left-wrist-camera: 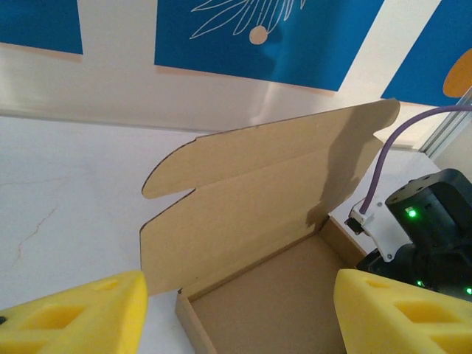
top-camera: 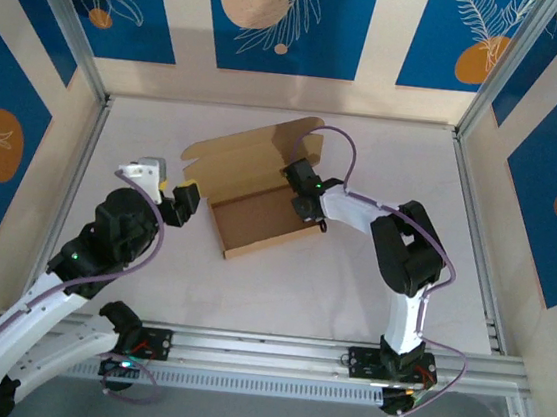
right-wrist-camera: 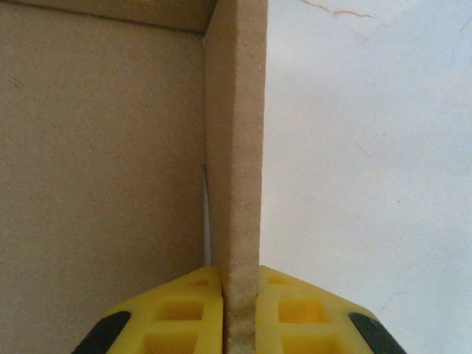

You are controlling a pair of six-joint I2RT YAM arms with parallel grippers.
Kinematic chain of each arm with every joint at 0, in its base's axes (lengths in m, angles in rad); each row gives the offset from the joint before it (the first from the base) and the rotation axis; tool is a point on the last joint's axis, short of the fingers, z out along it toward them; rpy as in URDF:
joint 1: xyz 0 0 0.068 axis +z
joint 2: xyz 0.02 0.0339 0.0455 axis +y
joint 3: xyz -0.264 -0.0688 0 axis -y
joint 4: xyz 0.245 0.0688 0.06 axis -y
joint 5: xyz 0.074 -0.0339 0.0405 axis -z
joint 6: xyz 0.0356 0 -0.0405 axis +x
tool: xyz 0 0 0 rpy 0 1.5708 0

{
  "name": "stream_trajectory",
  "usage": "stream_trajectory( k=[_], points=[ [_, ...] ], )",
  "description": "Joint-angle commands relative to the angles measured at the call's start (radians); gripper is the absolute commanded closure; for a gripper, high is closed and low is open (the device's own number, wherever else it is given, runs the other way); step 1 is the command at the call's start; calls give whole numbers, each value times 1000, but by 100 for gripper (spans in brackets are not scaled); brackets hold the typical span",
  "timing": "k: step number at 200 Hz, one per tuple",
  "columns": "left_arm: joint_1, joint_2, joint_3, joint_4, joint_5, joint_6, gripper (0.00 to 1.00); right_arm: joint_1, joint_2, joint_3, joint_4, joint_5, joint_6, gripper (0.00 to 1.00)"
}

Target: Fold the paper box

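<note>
1. The paper box (top-camera: 258,211) lies open mid-table, its long axis running left to right and its lid raised at the far side.
2. The right gripper (right-wrist-camera: 240,295) pinches the box's right side wall.
3. The left gripper (top-camera: 181,202) is spread and holds nothing, just off the box's left end and facing it.
4. The left wall is probably the left arm's job.

The paper box (top-camera: 257,221) is matt, fibrous cardboard; table (top-camera: 349,297) smooth.
</note>
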Motion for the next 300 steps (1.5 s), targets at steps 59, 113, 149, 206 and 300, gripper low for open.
stream_trajectory(
  k=[59,113,149,206,300],
  points=[
    [11,134,117,-302,-99,-154,31,-54,-126,-57,-99,-119,212,65],
    [12,331,95,-419,21,-295,31,-81,-254,-145,-82,-222,377,45],
    [10,349,-4,-315,76,-426,32,-114,-331,-233,5,-362,489,39],
    [-30,611,88,-332,62,-572,32,-139,-375,-287,97,-498,500,38],
    [-57,960,333,-440,23,-594,40,-136,-423,-349,73,-443,541,39]
  ],
)
